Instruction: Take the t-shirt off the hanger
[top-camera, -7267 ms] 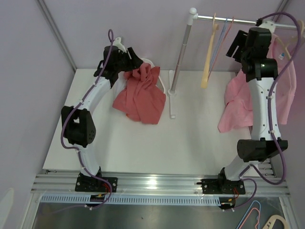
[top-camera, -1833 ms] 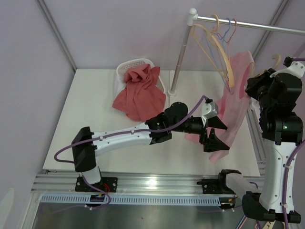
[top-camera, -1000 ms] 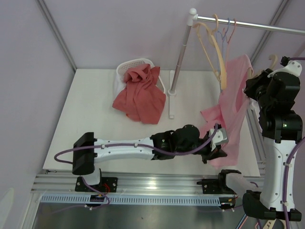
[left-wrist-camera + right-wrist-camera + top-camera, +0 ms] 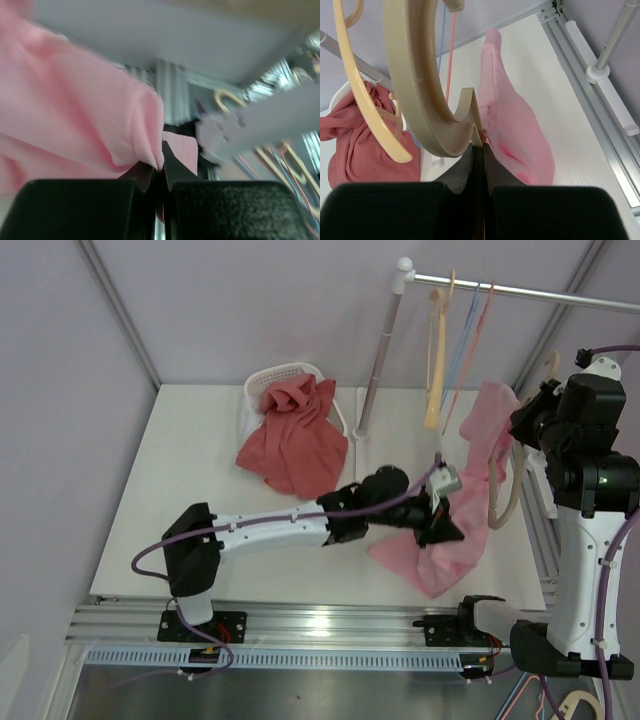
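The pink t-shirt trails from beside the right arm down onto the table; its upper end still lies against the beige hanger. My right gripper is shut on that hanger's lower arm, holding it off the rail. In the top view the hanger's curve shows bare beside the cloth. My left arm reaches across the table, and my left gripper is shut on a fold of the t-shirt, with the fabric pinched between its fingertips.
The rack's pole and rail carry a beige hanger and thin coloured ones. A white basket at the back holds a red garment. More hangers lie below the front rail.
My left gripper has pulled on the t-shirt, and more cloth has slid off the hanger onto the table. The hangers on the rail have swung back straight.
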Robot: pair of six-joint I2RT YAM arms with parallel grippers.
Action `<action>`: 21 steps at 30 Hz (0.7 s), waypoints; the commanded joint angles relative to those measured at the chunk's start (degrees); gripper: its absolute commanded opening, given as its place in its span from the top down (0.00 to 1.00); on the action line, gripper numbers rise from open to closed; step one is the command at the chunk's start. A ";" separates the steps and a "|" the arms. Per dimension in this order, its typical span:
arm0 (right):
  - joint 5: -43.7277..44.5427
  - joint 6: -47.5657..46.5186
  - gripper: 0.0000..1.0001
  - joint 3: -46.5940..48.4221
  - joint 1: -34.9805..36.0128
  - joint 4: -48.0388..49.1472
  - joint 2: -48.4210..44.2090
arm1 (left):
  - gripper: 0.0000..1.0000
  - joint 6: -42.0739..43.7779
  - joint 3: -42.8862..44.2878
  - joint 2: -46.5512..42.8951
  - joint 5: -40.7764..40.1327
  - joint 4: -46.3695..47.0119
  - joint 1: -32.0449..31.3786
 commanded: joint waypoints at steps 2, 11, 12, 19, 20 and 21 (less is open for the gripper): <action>0.56 -1.89 1.00 0.54 0.40 -0.13 -1.07 | 0.99 -2.89 12.67 2.62 -4.61 -12.72 6.84; -0.76 -3.47 1.00 4.47 0.58 5.00 -1.34 | 0.99 -12.30 6.20 8.35 4.63 -8.33 17.58; -1.98 -2.95 1.00 6.58 0.58 3.32 -0.11 | 0.99 -11.86 5.48 8.26 3.76 -9.03 17.75; -15.27 -1.27 1.00 4.61 1.01 -1.45 2.54 | 0.99 -11.77 1.78 7.47 1.82 -6.92 20.48; -14.22 -2.14 1.00 3.27 0.93 -1.71 1.58 | 0.99 -11.51 1.87 7.12 1.03 -7.27 20.65; -14.04 -2.59 1.00 2.13 0.93 -1.97 1.05 | 0.99 -10.98 1.70 6.68 0.33 -7.45 20.83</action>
